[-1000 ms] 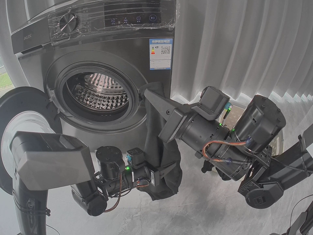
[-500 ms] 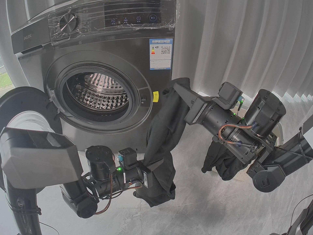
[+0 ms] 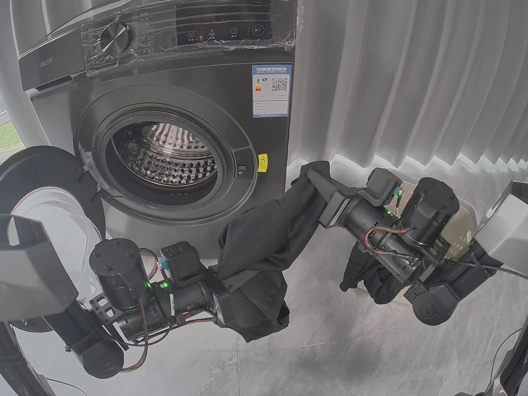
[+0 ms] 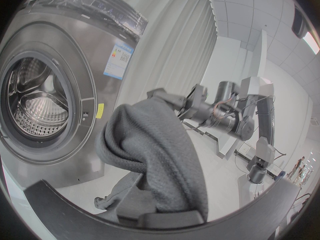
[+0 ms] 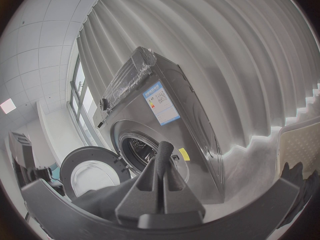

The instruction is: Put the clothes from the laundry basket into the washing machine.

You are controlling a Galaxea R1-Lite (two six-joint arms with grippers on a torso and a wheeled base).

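A dark grey garment (image 3: 264, 243) hangs stretched between my two grippers in front of the washing machine (image 3: 165, 83). My left gripper (image 3: 242, 281) is low, below the drum opening (image 3: 165, 158), and is shut on the garment's lower end. My right gripper (image 3: 318, 176) is to the right of the machine and shut on the upper end; in the right wrist view its fingers (image 5: 164, 154) pinch the cloth. The left wrist view has the garment (image 4: 156, 150) draped over the left fingers. The cream laundry basket (image 3: 465, 224) stands at the right, another dark garment (image 3: 377, 281) hanging over its side.
The round washer door (image 3: 44, 193) stands swung open at the left, close to my left arm. The drum (image 4: 36, 107) looks bare inside. White curtains (image 3: 412, 67) hang behind the basket. The grey tiled floor (image 3: 330, 353) lies open in front.
My right gripper has carried the garment's top right and downward, away from the drum opening. My left arm has drawn back left, and the garment now spans between the two.
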